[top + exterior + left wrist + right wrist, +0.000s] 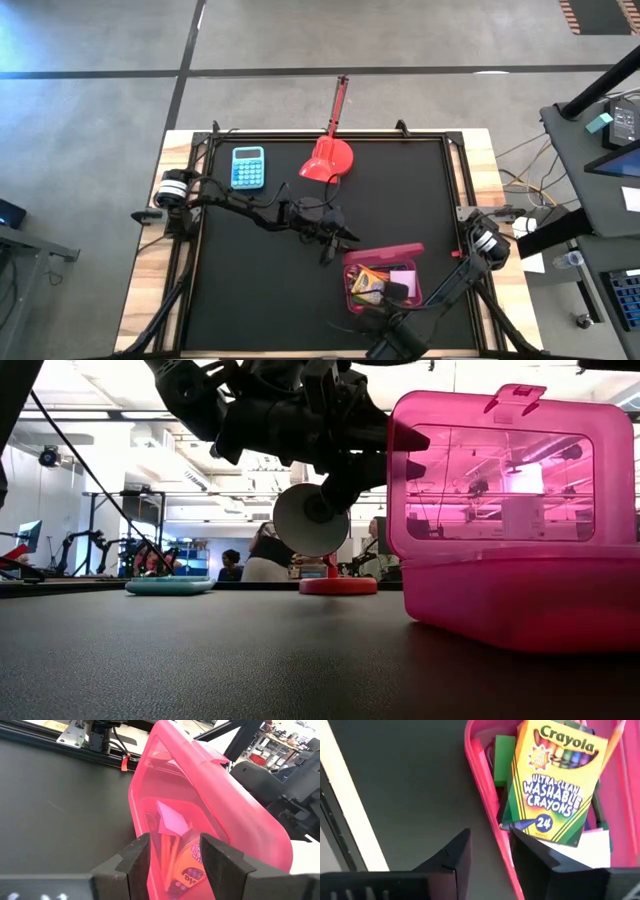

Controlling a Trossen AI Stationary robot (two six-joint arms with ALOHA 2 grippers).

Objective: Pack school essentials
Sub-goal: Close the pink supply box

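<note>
Pink translucent plastic forms the box [383, 277] that sits on the dark counter [250, 290] toward the right arm's side, its hinged lid [384, 252] standing up so the contents stay reachable from above. Inside lies the crayon box [552, 775], face up, with a pale pink note pad [173, 823] beside it; pencils and a pen seem to be tucked underneath, though the crayon box hides most of them.

Just beside the raised lid, on its outer side, the left gripper [337, 238] hovers with its fingers parted and nothing between them, a stance that would suit pushing the lid down. The right gripper [489, 856] hangs over the box's near rim, its fingers a little apart and straddling the pink wall without pinching it, probably to steady the box.

A light-blue calculator [248, 167] and a red domed object [327, 159] rest well apart at the far edge, left out of the box.

With the supplies already inside, closing the lid looks like the step remaining.
</note>
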